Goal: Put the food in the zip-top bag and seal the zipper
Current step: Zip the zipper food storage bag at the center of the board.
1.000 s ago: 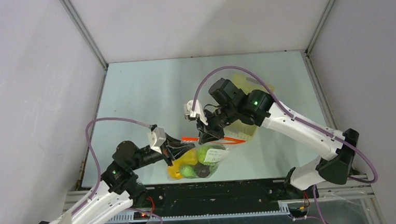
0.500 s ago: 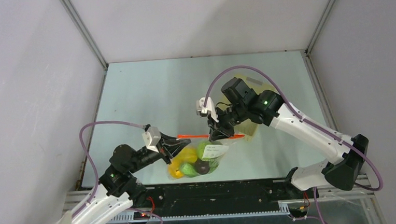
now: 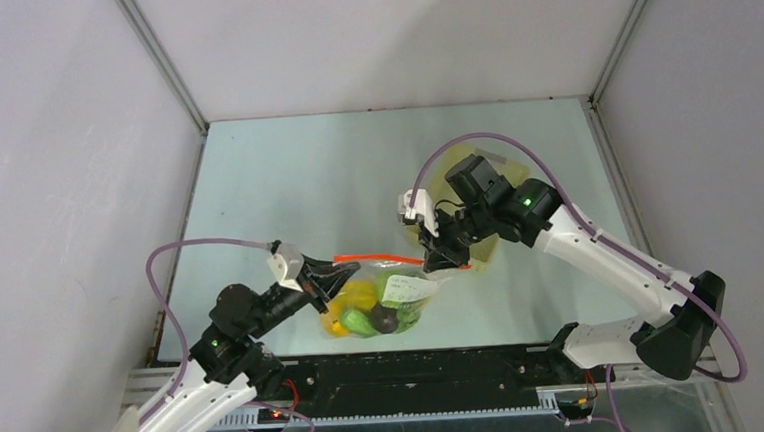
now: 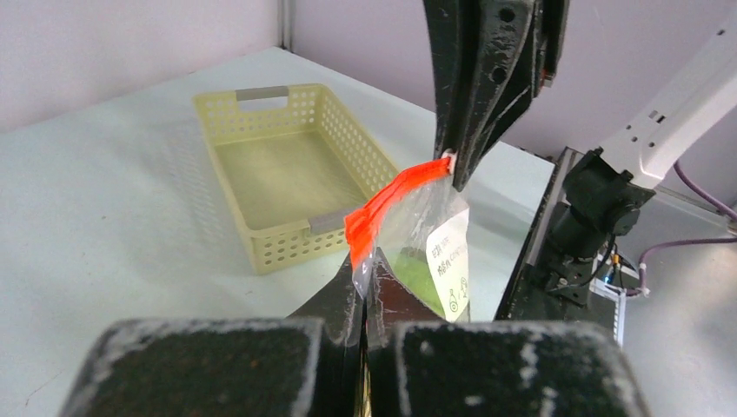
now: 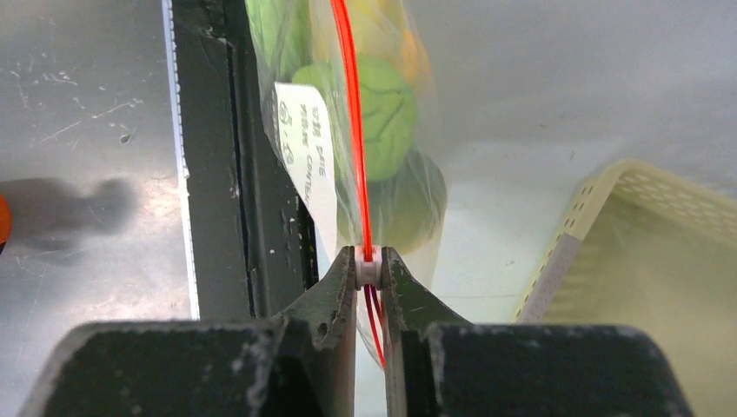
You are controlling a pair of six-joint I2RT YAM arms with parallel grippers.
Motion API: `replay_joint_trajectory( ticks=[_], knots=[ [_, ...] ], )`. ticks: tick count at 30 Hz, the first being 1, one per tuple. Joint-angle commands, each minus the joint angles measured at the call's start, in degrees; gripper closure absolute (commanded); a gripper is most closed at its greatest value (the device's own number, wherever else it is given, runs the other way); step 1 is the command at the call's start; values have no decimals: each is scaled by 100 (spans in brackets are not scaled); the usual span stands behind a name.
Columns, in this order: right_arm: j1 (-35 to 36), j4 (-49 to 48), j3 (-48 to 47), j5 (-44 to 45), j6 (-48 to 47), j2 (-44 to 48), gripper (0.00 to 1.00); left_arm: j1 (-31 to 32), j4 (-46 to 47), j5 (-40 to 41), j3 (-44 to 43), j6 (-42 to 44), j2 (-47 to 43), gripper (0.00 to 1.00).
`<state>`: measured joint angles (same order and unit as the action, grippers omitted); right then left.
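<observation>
Plainly, the white label (image 3: 408, 291) on the zip-top bag (image 3: 368, 314) carries unreadable print.

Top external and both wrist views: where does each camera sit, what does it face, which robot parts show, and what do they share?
Top external: above, behind the arms, facing down at the table; both arms show.
Left wrist: behind the left gripper, facing the basket; own fingers pinch the zipper.
Right wrist: behind the right gripper, facing down at the food; own fingers show.
Shared: zipper and bag.
</observation>
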<state>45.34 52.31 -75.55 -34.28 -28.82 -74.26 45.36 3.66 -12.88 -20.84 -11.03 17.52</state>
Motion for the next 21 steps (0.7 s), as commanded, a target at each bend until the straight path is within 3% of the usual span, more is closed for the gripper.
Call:
replay_joint_trajectory(
  ticks=[1, 21],
  knots=[
    [-146, 358, 181, 417, -99, 342, 98, -22, 303, 743, 25, -74, -208, 100],
    [-577, 136, 593, 764, 107, 876, 100, -20, 429, 2402, 519, -346, -926, 100]
  ],
)
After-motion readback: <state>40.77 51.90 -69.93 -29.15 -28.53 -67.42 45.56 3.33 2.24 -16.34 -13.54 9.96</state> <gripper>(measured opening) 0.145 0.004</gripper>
